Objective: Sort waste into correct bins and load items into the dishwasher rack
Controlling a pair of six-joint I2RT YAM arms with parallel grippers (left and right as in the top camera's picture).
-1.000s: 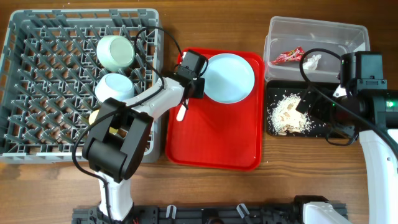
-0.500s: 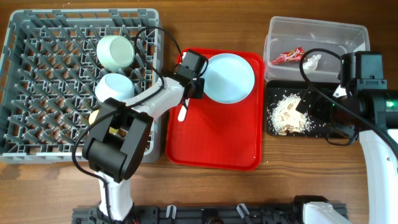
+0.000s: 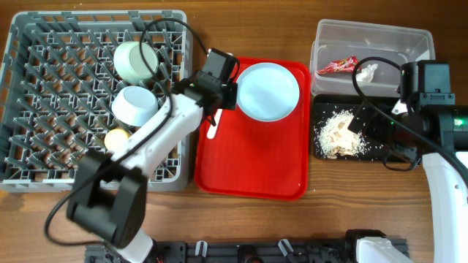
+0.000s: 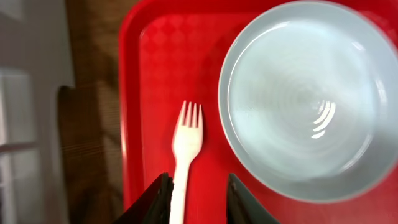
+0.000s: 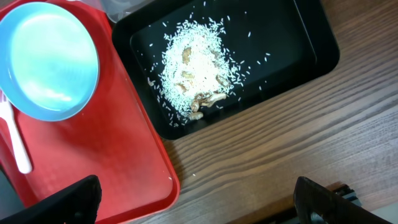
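Observation:
A white plastic fork point(image 4: 186, 144) lies flat on the red tray point(image 4: 155, 74), tines away from me, left of the round white plate point(image 4: 308, 99). My left gripper point(image 4: 198, 186) hovers over the fork's handle. Its jaws stand a little apart, with the handle beside the left finger and a gap to the right one, so nothing is gripped. From overhead, the left gripper point(image 3: 221, 91) is at the tray's left edge, next to the plate point(image 3: 269, 90). My right gripper point(image 5: 199, 205) is wide open over the black tray point(image 5: 292, 43) of rice scraps point(image 5: 196, 65).
The grey dishwasher rack point(image 3: 44, 95) holds two mint bowls point(image 3: 135, 61) point(image 3: 135, 107) and a yellow cup point(image 3: 117, 139). The clear tub point(image 3: 380, 40) holds the red wrapper point(image 3: 336, 66) and the paper scrap point(image 3: 367, 71). The black tray point(image 3: 373, 135) sits in front of it.
My left arm has lifted and stretched out, uncovering the front bowl and the yellow cup. Its gripper has risen almost straight up. The fork stays on the tray. The right arm has not moved.

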